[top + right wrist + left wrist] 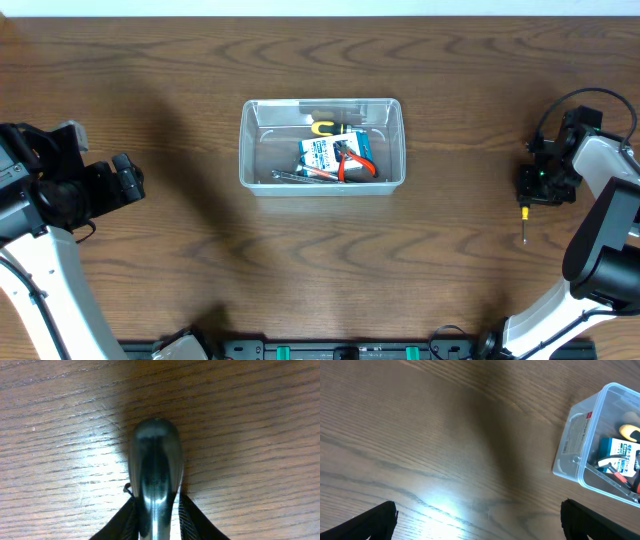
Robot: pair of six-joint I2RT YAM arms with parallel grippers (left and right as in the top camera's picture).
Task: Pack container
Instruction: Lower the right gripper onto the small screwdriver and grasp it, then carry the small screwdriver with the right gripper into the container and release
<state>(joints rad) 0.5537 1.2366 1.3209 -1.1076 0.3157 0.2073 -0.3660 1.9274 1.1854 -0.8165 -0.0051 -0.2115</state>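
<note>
Overhead, right jaws are closing on the screwdriver (155, 475), lying twelve-to-six; the container (300, 102) sits at nine o'clock from them; left jaws gape.

- Container (247, 150): clear plastic rectangular bin with rounded corners and a raised rim; upright, top open, long side running left to right.
- Position: on the desk (150, 80), near mid-surface.
- Contents: blue-and-white packet (320, 153), red-handled pliers (357, 166), yellow-handled tool (324, 127), grey metal tool (292, 176) by the near wall.
</note>
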